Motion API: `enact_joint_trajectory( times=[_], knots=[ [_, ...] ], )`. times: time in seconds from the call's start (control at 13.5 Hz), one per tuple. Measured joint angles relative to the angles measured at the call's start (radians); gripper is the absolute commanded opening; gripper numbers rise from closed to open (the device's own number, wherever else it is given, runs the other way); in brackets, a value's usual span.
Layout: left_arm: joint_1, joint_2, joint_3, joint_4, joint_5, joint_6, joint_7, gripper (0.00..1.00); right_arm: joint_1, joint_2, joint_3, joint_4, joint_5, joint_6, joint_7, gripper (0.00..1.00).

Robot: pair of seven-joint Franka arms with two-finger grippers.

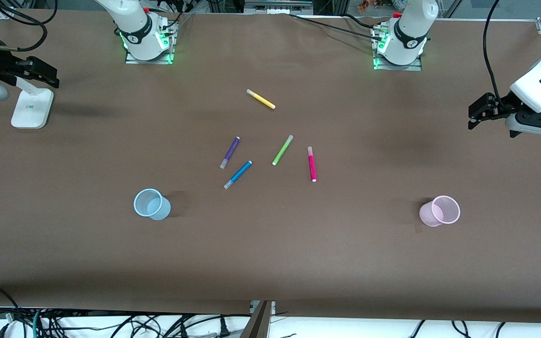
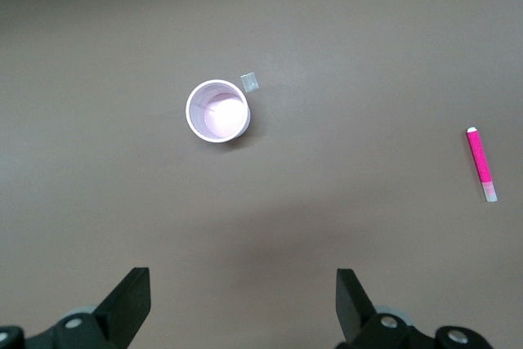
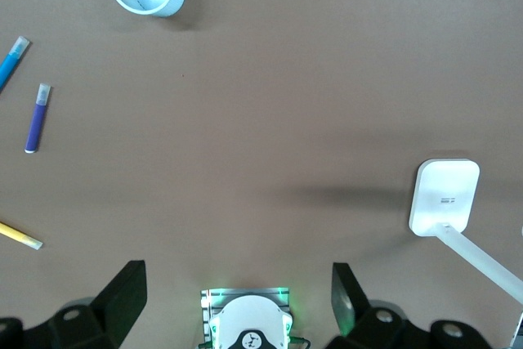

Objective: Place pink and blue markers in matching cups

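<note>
No writing can be read. Brown bench (image 1: 270,263) w/ pink marker (image 1: 312,164), blue marker (image 1: 238,174). Left tool (image 2: 243,304) & right tool (image 3: 239,300) both spread wide, nothing held.

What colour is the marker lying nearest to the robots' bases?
Yellow, with a pale end; it shows best in the front view.

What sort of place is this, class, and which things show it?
Probably a robotics lab: two arm bases bolted to a brown-covered table, loose cables along its near edge, markers and cups set out for a test.
</note>
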Motion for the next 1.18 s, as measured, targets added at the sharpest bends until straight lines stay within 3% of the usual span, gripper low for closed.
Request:
enact_joint_trajectory(
  times=[1.18],
  knots=[
    [0.023, 0.034, 0.010, 0.020, 0.000, 0.002, 0.001, 1.00, 0.004, 0.033, 0.009, 0.000, 0.000, -0.015, 0.000, 1.00]
  ],
)
